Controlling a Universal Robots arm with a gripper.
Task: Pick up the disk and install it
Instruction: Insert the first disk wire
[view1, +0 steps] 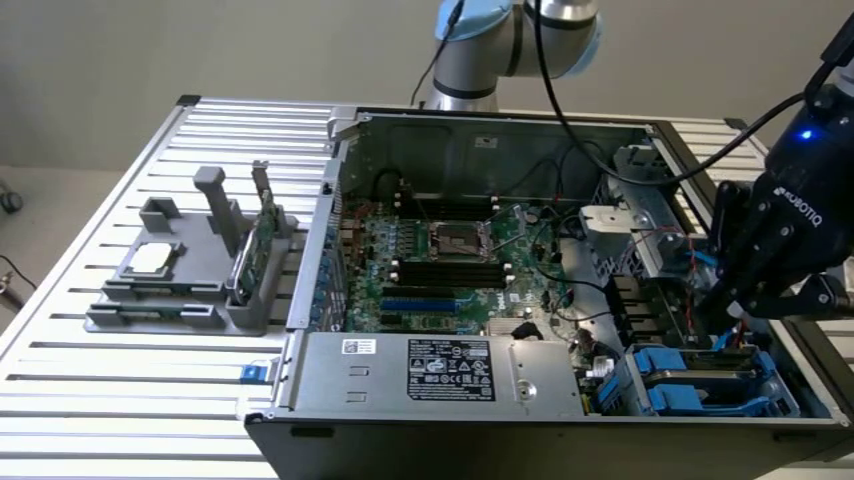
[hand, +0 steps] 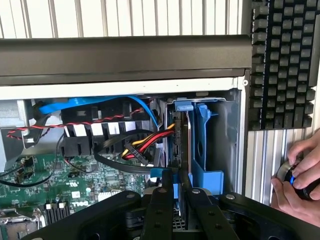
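The gripper has its fingers nearly together, clamped on the upper edge of the disk, which stands on edge in its blue carrier and sits partly down in the drive bay at the corner of the open computer case. Judging by this, the pick-up is done and the install is well under way, though whether the disk is fully seated cannot be told. Outside the case, a person's hand rests on a small knob beside a keyboard.
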